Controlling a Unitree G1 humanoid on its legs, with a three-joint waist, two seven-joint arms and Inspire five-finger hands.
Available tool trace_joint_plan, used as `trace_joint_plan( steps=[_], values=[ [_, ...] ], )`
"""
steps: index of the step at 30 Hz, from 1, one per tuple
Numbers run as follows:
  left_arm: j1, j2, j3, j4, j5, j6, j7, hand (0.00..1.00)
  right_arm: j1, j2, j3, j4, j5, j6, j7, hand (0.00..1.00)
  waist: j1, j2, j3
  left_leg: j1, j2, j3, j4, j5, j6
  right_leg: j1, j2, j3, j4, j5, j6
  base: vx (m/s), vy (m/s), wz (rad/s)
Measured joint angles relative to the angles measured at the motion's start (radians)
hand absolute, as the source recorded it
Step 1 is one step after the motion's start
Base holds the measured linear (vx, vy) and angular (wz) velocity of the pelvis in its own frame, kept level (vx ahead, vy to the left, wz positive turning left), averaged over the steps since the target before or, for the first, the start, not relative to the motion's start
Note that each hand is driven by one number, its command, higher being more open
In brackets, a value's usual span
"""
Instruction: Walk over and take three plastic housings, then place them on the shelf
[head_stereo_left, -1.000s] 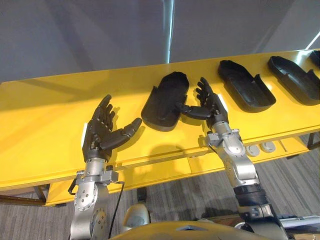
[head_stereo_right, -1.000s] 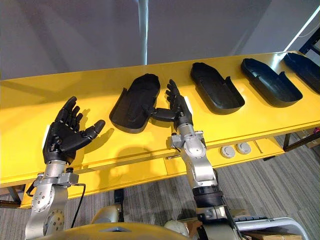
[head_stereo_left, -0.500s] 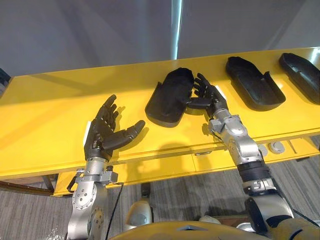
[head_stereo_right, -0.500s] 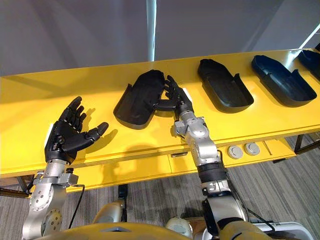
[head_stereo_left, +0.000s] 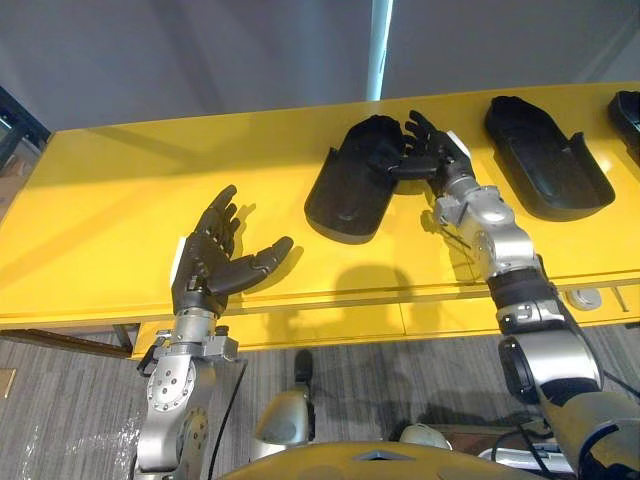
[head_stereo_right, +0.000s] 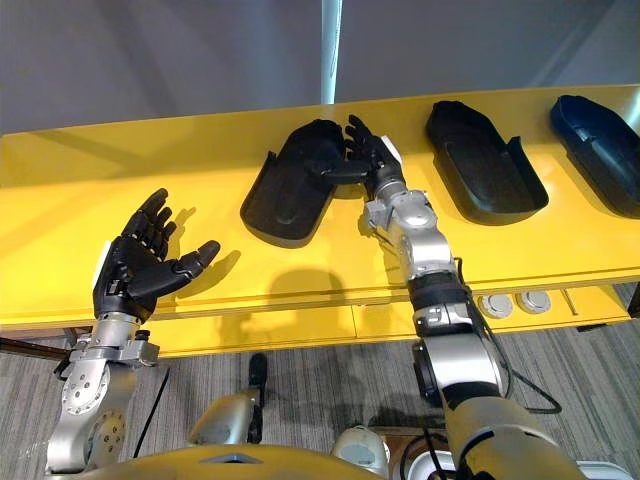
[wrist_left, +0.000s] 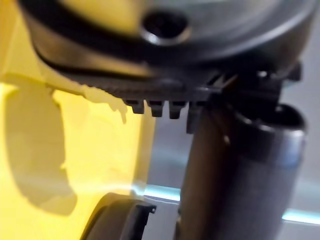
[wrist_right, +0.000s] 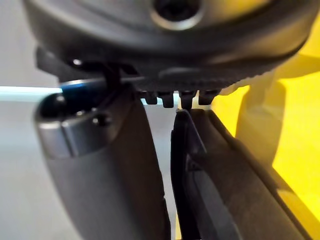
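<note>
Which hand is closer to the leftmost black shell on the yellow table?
Right. The right hand is at the shell's right rim, thumb over it; the left hand hovers apart to its left.

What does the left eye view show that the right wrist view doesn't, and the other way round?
The left eye view adds the left hand, open and palm facing inward over the yellow table, and a second black plastic housing lying further right. The right wrist view adds a narrow gap between the thumb of the right hand and the rim of the black plastic housing it reaches for. Both share that hand at the housing's far end, thumb across it, and the table beneath.
</note>
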Motion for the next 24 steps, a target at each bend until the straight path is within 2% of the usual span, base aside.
trace_joint_plan(
  steps=[6, 11, 16, 19, 21, 24],
  values=[
    [0.003, -0.001, -0.008, 0.000, 0.000, -0.001, 0.002, 1.00, -0.057, -0.010, 0.054, 0.063, -0.002, -0.039, 0.042, 1.00, 0.012, 0.035, 0.027, -0.002, 0.002, -0.017, -0.004, -0.011, -0.007, -0.006, 0.002, -0.004, 0.021, -0.014, -0.009, -0.07, -0.029, 0.06],
    [0.003, 0.000, -0.008, 0.001, 0.000, -0.006, -0.010, 1.00, -0.080, -0.010, 0.107, 0.069, -0.004, -0.083, 0.071, 1.00, 0.013, 0.034, 0.028, -0.028, 0.005, -0.020, -0.002, -0.001, -0.009, -0.038, 0.003, -0.001, 0.038, -0.012, -0.006, 0.00, -0.041, -0.02],
    [-0.012, 0.003, -0.013, 0.001, 0.000, -0.016, -0.033, 1.00, -0.084, -0.011, 0.108, 0.053, -0.073, -0.156, 0.007, 1.00, 0.011, 0.032, 0.029, -0.027, 0.002, -0.017, -0.001, 0.008, -0.008, -0.040, -0.002, 0.003, 0.044, -0.012, -0.006, 0.03, -0.039, 0.00],
    [-0.044, 0.012, -0.036, 0.001, 0.001, -0.024, -0.033, 1.00, -0.080, -0.012, 0.095, -0.100, -0.150, -0.198, -0.082, 1.00, 0.005, 0.030, 0.030, -0.026, 0.007, 0.000, -0.001, 0.005, -0.012, -0.052, 0.000, 0.022, 0.047, -0.011, -0.005, -0.01, -0.041, -0.16],
    [-0.071, 0.028, -0.064, 0.001, 0.005, -0.024, -0.031, 1.00, -0.067, -0.012, 0.078, -0.285, -0.205, -0.277, -0.138, 1.00, -0.014, 0.026, 0.033, -0.019, 0.009, 0.015, -0.001, 0.003, -0.013, -0.053, 0.000, 0.034, 0.047, -0.010, -0.004, -0.01, -0.037, -0.15],
    [-0.096, 0.050, -0.096, 0.011, 0.006, -0.023, -0.031, 1.00, -0.055, -0.012, 0.059, -0.453, -0.242, -0.346, -0.187, 1.00, -0.026, 0.019, 0.037, -0.001, 0.012, 0.037, -0.002, 0.000, -0.011, -0.049, 0.001, 0.058, 0.038, -0.007, -0.001, -0.01, -0.034, -0.23]
  ],
)
